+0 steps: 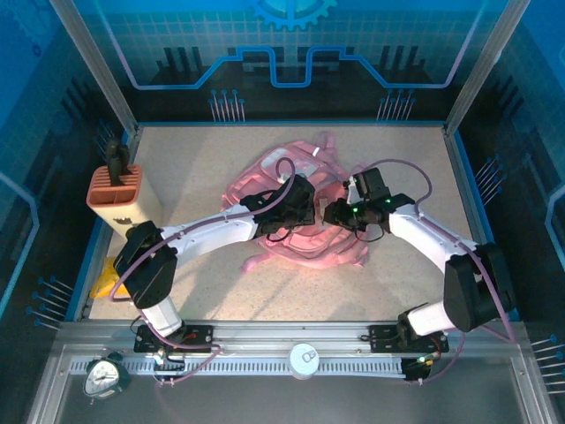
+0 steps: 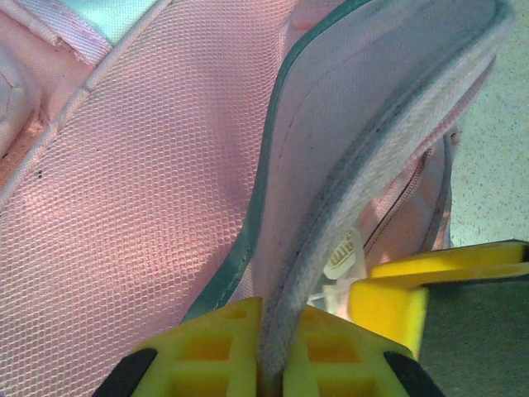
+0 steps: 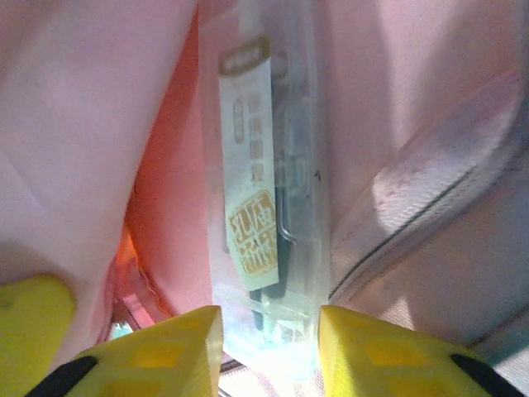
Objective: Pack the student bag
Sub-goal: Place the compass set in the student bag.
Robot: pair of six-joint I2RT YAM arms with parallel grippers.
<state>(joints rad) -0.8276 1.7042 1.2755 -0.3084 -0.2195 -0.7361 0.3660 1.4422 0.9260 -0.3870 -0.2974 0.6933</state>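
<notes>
The pink student bag point(image 1: 265, 172) lies crumpled at the middle of the table. My left gripper point(image 1: 305, 212) is shut on the grey-edged rim of the bag's flap point(image 2: 347, 149), which rises between its yellow fingers point(image 2: 215, 347) and holds the opening apart. From the right, my right gripper point(image 1: 334, 214) reaches into that opening. Its fingers are closing around a clear plastic pen pack point(image 3: 264, 207) with a white and gold label, which points into the bag's pink interior point(image 3: 165, 207). A yellow finger point(image 2: 397, 306) of the right gripper sits close beside the held flap.
An orange-and-cream pen holder box point(image 1: 115, 190) stands at the left edge of the table, a yellow item point(image 1: 104, 283) near it. A small clock point(image 1: 106, 378) and a white round object point(image 1: 305, 359) sit on the front rail. Metal frame posts border the table.
</notes>
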